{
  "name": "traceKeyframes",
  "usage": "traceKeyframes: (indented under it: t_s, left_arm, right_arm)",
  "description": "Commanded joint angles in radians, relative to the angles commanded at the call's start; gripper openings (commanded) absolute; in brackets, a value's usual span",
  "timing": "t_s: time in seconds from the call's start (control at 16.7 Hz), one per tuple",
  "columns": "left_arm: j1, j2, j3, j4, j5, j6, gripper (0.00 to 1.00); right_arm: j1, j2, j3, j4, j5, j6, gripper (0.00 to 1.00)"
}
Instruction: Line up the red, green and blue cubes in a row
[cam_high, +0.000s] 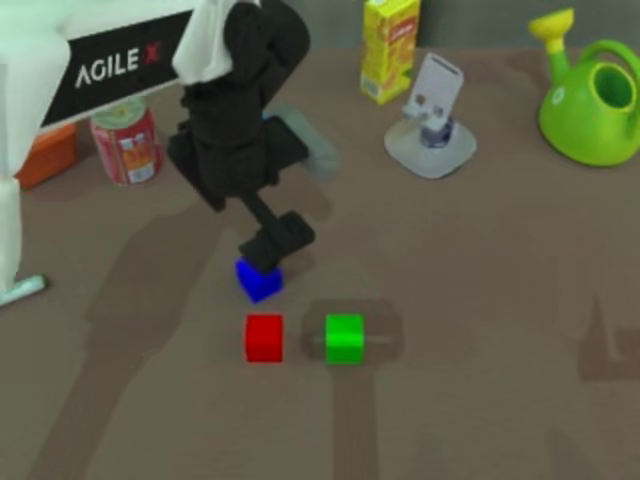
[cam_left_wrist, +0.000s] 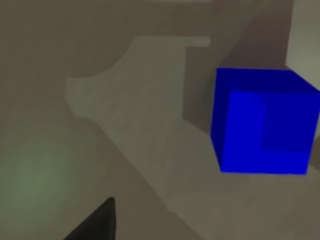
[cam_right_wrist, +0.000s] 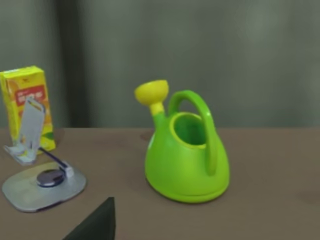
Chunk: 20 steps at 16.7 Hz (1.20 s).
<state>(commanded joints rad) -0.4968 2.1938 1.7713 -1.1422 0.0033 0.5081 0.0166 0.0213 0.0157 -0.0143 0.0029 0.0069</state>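
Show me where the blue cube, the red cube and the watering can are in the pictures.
blue cube (cam_high: 261, 283): top view, on its visible top face, just below the left gripper.
red cube (cam_high: 264, 337): top view, middle of its top face.
watering can (cam_right_wrist: 187, 165): right wrist view, on its round green body.

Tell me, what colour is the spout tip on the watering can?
Yellow. The spout tip on the lime-green watering can shows best in the right wrist view.

My left arm (cam_high: 235, 110) was matte black and blocky, its upper casing white with a black panel reading "AGILE X" in white, the X red. My left gripper (cam_high: 268, 250) was black too.
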Motion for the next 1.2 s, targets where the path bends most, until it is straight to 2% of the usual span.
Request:
traceKeyframes:
  t_s: [0.42, 0.9, 1.2]
  left_arm:
    - [-0.001, 0.019, 0.017, -0.005, 0.0, 0.005, 1.0]
    - [-0.003, 0.108, -0.135, 0.24, 0.001, 0.007, 1.0]
    - [-0.003, 0.116, -0.145, 0.255, 0.001, 0.007, 1.0]
  right_arm:
    - [-0.007, -0.021, -0.016, 0.014, -0.003, -0.007, 1.0]
    - [-0.007, -0.021, -0.016, 0.014, -0.003, -0.007, 1.0]
    - [-0.007, -0.021, -0.016, 0.014, -0.003, -0.007, 1.0]
